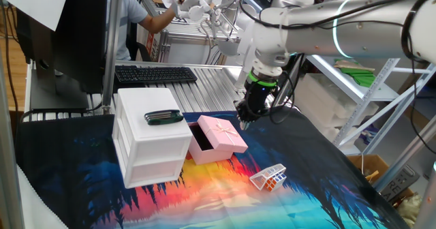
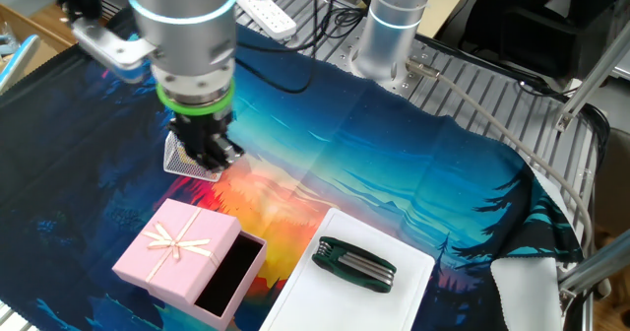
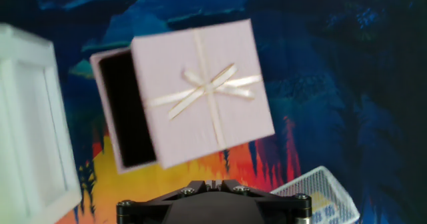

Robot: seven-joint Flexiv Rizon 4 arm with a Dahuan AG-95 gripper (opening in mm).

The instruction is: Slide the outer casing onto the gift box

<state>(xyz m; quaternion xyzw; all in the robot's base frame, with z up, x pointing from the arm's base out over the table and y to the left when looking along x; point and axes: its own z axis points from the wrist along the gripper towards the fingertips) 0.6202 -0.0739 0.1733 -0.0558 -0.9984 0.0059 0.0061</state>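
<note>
The outer casing (image 1: 226,133) is a pale pink square sleeve with a gold bow. It lies partly over the gift box (image 1: 199,142). The box's dark interior sticks out on the side toward the white cabinet. Both show in the other fixed view, casing (image 2: 175,250) and box (image 2: 232,274), and in the hand view, casing (image 3: 203,91) and box (image 3: 124,111). My gripper (image 1: 244,123) hovers above and just beyond the casing, not touching it. Its fingers are together and hold nothing. It also shows in the other fixed view (image 2: 209,154) and in the hand view (image 3: 210,184).
A white drawer cabinet (image 1: 151,147) stands right beside the box, with a green-black multi-tool (image 1: 163,117) on top. A clear wire-like cube (image 1: 268,178) lies on the mat near the casing. A keyboard (image 1: 155,73) sits behind on the metal table.
</note>
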